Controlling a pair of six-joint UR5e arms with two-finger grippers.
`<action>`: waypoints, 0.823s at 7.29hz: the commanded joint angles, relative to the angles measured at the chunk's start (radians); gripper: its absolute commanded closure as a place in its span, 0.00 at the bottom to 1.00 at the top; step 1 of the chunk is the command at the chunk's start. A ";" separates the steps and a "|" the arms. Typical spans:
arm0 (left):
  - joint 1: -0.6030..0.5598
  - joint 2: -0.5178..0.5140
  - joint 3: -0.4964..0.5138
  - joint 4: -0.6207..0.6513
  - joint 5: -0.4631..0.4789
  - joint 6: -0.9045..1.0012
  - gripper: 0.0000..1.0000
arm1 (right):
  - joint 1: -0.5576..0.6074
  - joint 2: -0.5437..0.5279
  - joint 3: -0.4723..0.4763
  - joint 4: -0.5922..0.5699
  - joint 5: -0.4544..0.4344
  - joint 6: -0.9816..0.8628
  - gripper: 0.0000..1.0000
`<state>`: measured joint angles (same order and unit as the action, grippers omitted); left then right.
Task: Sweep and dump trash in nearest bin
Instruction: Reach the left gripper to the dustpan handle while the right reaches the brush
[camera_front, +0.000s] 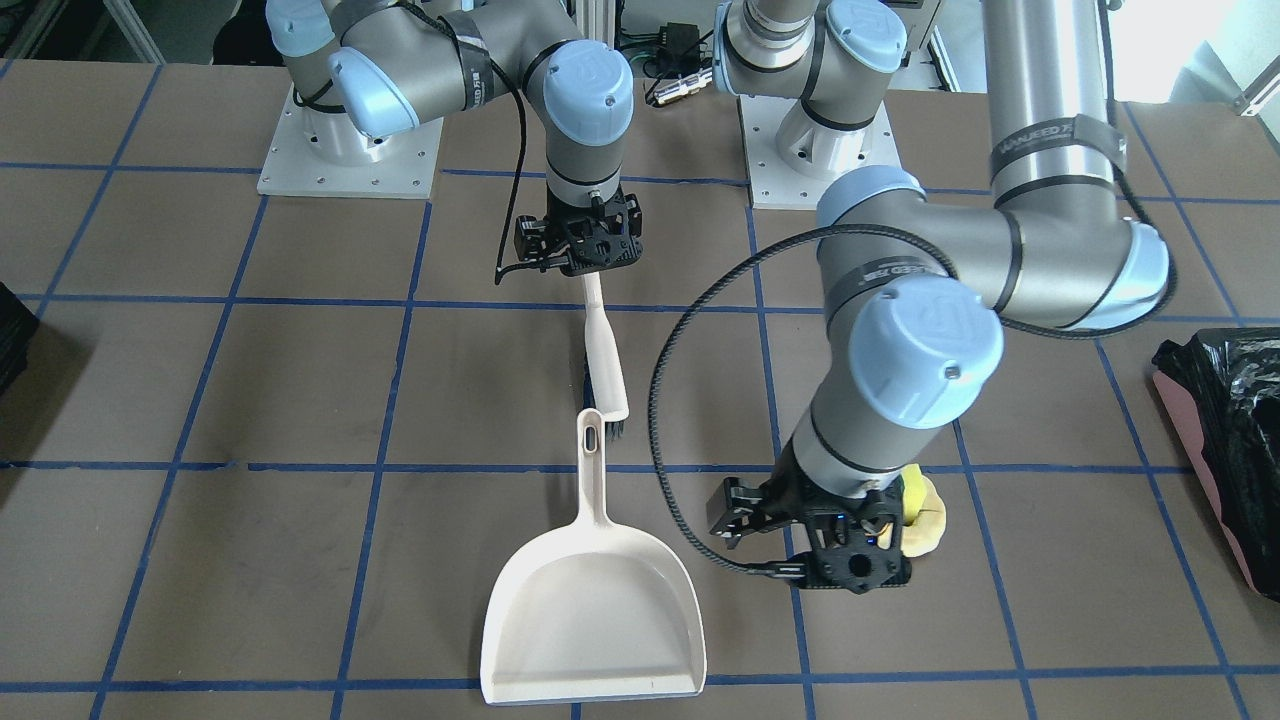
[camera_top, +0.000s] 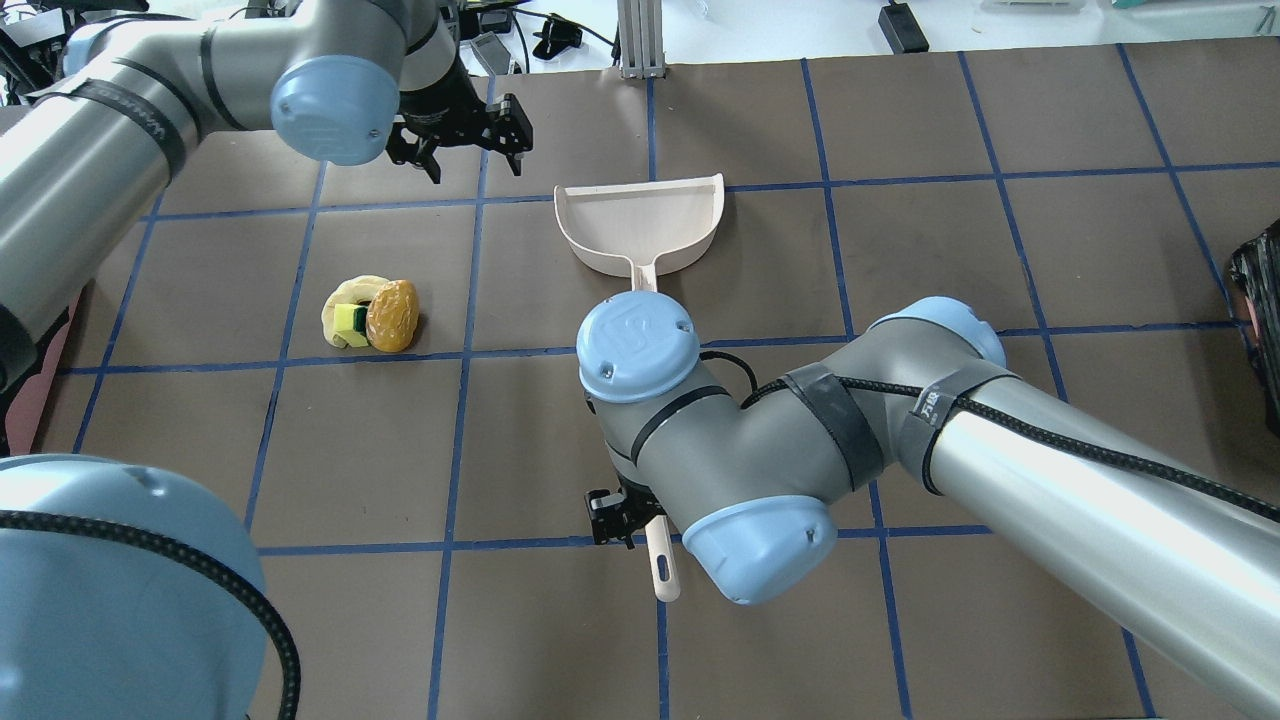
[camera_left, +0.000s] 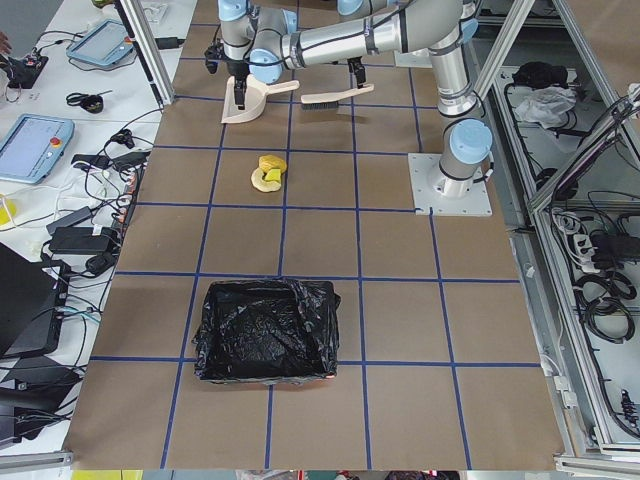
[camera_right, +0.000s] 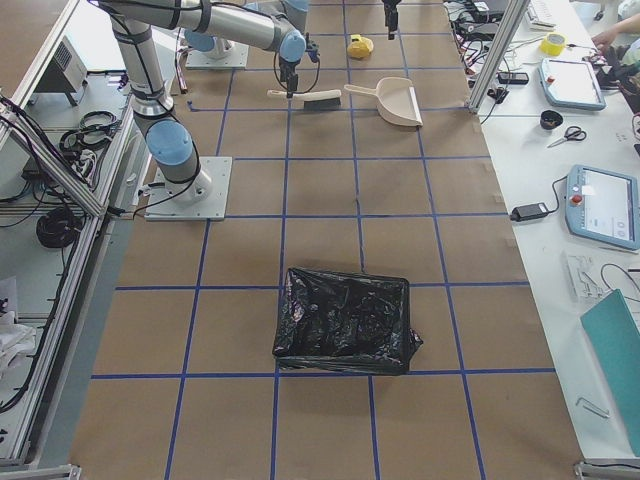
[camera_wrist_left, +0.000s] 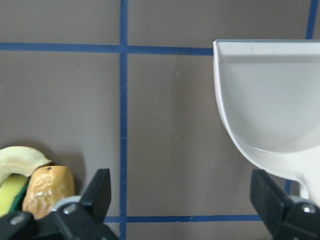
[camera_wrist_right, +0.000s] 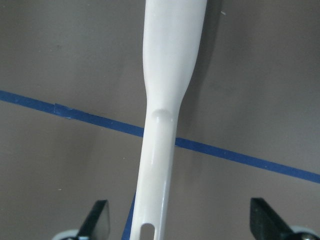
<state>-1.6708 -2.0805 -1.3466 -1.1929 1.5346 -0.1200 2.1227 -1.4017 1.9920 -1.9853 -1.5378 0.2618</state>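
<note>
On the tabletop (camera_top: 1000, 150) the dustpan (camera_top: 640, 225) lies centrally, handle toward the robot, the brush (camera_front: 608, 350) just behind it. The trash (camera_top: 370, 315) lies left of the dustpan, the bin (camera_front: 1210, 480) well apart farther left. The left hand (camera_top: 477, 160) hangs between trash and dustpan.

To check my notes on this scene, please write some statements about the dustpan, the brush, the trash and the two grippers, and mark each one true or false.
1. The dustpan is empty. True.
2. The right gripper is shut on the brush. False: its jaws stand open on either side of the handle, and the brush lies on the table.
3. The trash lies in the dustpan. False: it lies on the table, apart from the dustpan.
4. The left gripper is open and holds nothing. True.
</note>
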 joint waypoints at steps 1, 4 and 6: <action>-0.090 -0.047 0.030 0.001 -0.001 -0.055 0.00 | 0.008 0.033 0.011 -0.027 0.001 0.004 0.02; -0.193 -0.078 0.014 0.001 0.004 -0.106 0.00 | 0.008 0.033 0.011 -0.026 0.045 -0.001 0.27; -0.207 -0.066 -0.082 0.018 -0.007 -0.104 0.00 | 0.008 0.032 0.013 -0.023 0.071 0.004 0.27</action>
<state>-1.8636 -2.1536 -1.3712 -1.1822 1.5313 -0.2231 2.1307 -1.3692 2.0038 -2.0106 -1.4800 0.2647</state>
